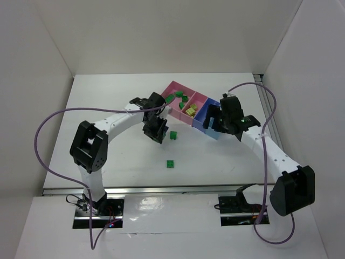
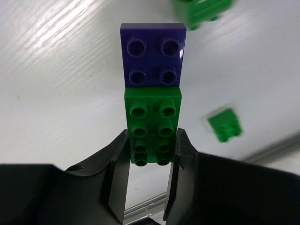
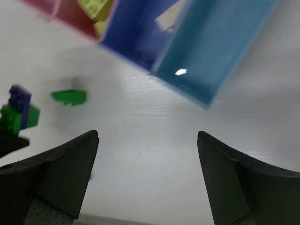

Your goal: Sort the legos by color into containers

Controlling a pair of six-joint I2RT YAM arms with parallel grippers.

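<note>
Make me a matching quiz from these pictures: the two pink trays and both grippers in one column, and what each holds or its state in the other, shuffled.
Column one
1. big pink tray
2. small pink tray
3. left gripper
4. right gripper

Column two
A. open, empty
B. yellow bricks inside
C. shut on a green brick joined to a purple brick
D. green bricks inside

Pairs: 1-D, 2-B, 3-C, 4-A

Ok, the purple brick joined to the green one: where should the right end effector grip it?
Probably pinch the purple brick across its smooth side faces, coming from the free far end; the left end effector clamps the green brick at its near end.
</note>
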